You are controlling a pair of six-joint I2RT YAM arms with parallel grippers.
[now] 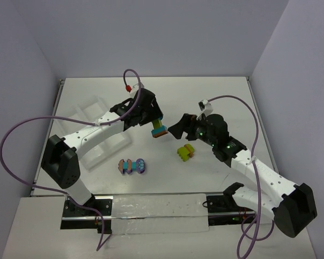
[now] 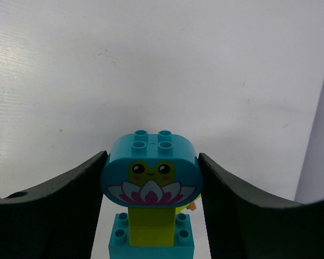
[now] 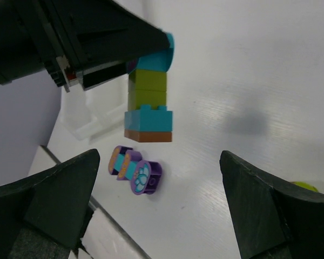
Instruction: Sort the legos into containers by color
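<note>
My left gripper (image 1: 154, 122) is shut on a stack of legos (image 1: 160, 130) held above the table: a rounded turquoise brick with a frog print (image 2: 151, 175), then lime (image 2: 151, 226), turquoise and orange-brown (image 3: 148, 136). The fingers (image 2: 70, 194) press that top brick on both sides. My right gripper (image 1: 179, 125) stands open just right of the stack, nothing between its jaws (image 3: 162, 186). A purple-and-turquoise cluster (image 1: 132, 166) (image 3: 135, 170) lies on the table in front. A lime and orange cluster (image 1: 186, 152) lies below the right gripper. The white tray of containers (image 1: 92, 116) sits at the left, partly under the left arm.
The table's back wall and side walls close in the workspace. A white strip (image 1: 156, 208) runs along the near edge between the arm bases. Purple cables loop from both arms. A corner of the tray (image 3: 78, 121) shows behind the hanging stack.
</note>
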